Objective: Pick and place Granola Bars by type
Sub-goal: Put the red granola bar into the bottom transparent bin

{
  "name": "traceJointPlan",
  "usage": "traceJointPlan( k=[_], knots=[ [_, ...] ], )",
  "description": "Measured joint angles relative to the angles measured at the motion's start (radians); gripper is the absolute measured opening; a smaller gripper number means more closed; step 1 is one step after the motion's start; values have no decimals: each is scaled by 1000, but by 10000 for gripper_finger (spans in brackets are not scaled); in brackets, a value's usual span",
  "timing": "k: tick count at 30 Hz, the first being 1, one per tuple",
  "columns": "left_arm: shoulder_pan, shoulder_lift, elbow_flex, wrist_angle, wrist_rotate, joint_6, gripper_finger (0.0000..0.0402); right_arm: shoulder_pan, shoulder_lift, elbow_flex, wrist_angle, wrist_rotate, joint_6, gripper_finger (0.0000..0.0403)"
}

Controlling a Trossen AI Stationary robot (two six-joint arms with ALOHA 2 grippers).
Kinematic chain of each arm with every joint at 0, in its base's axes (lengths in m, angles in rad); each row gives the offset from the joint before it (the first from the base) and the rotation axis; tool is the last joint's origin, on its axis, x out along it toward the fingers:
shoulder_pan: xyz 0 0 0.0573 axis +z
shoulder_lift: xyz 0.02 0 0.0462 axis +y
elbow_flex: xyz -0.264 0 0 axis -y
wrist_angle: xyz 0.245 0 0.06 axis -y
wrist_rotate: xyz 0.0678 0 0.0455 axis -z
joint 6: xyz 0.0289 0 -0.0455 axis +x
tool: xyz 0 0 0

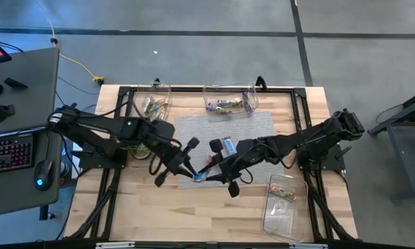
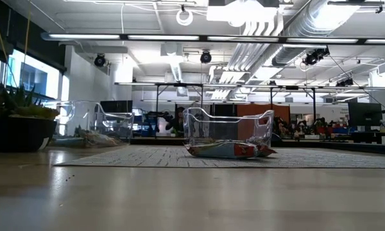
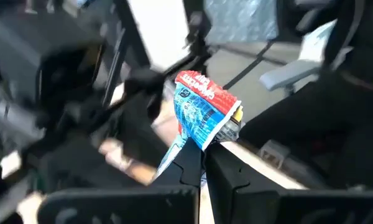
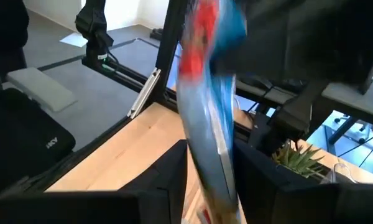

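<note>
A blue granola bar with red print (image 1: pixel 200 177) hangs between my two grippers above the grey mat, near the table's middle. It shows in the left wrist view (image 3: pixel 204 112) and, blurred, in the right wrist view (image 4: pixel 205 118). My left gripper (image 1: pixel 189 170) comes at it from the left and is shut on it. My right gripper (image 1: pixel 214 173) comes from the right, one finger on each side of the bar. More bars lie in the far left bin (image 1: pixel 153 105), the far middle bin (image 1: pixel 228 104) and the near right bin (image 1: pixel 283 205). My left gripper pinches the bar's narrow blue end (image 3: pixel 188 144) between its two fingers. The rest of the bar stands out beyond the fingertips, its red-printed end (image 3: pixel 205 87) free and clear of the table. My right gripper has the bar's lower part (image 4: pixel 216 168) between its two fingers (image 4: pixel 173 177), which lie across the bar. The bar fills the gap and runs on past the fingertips. Blur hides how closely the pads meet it.
A grey mat (image 1: pixel 194 128) lies in front of the far bins, under the grippers. In the low view the middle bin (image 2: pixel 228 128) holds wrapped bars (image 2: pixel 228 151), and a potted plant (image 2: pixel 16 122) stands at the left. A desk with a keyboard (image 1: pixel 10 152) is left of the table.
</note>
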Motion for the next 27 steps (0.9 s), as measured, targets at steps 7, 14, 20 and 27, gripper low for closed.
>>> traceJointPlan(
  k=[7,14,20,27],
  knots=[
    [0,30,-1,35,-42,0,0,1,0,0,-5,-4,1,83],
    [0,37,-1,35,-58,1,0,2,1,0,-25,-18,2,25],
    [-1,37,-1,26,-108,-58,6,1,1,0,-40,-17,8,36],
    [-2,36,-1,-33,-220,-83,73,0,1,0,-93,5,64,18]
  ],
)
